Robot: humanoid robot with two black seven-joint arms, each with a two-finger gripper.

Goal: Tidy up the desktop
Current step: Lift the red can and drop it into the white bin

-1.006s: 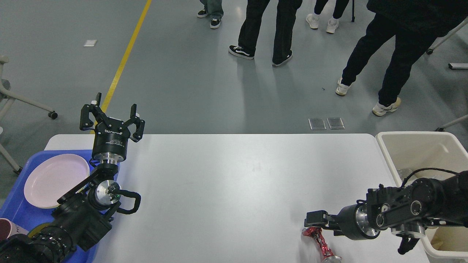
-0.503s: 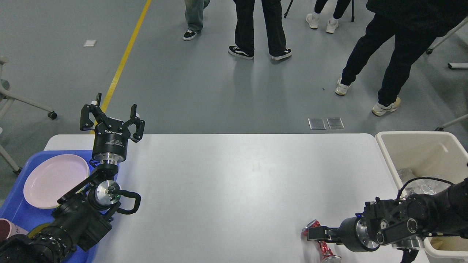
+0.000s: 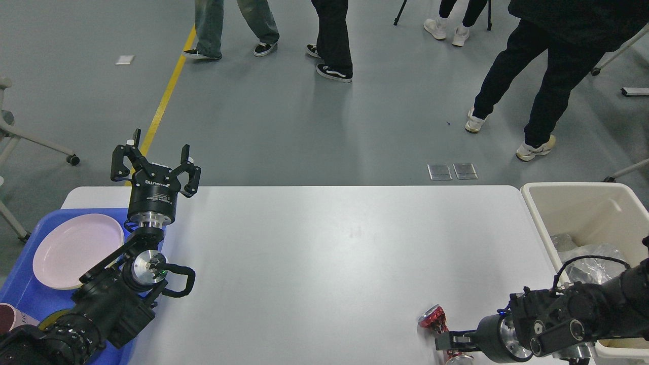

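- Right tool (image 3: 442, 342) low at the near right table (image 3: 324, 253) edge, on the crushed red can (image 3: 435, 320); can't tell if it's pinching.
- Left tool (image 3: 155, 162) spread, holding nothing.
- Next imo: firm grip, lift, over to the beige bin (image 3: 542, 203).

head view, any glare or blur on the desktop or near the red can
Head view: the desktop has a soft, even sheen with no harsh glare; the crushed red can gives small bright glints and is cut off by the bottom edge; the right hand is dark and its fingers are hard to separate; the left hand is sharp.
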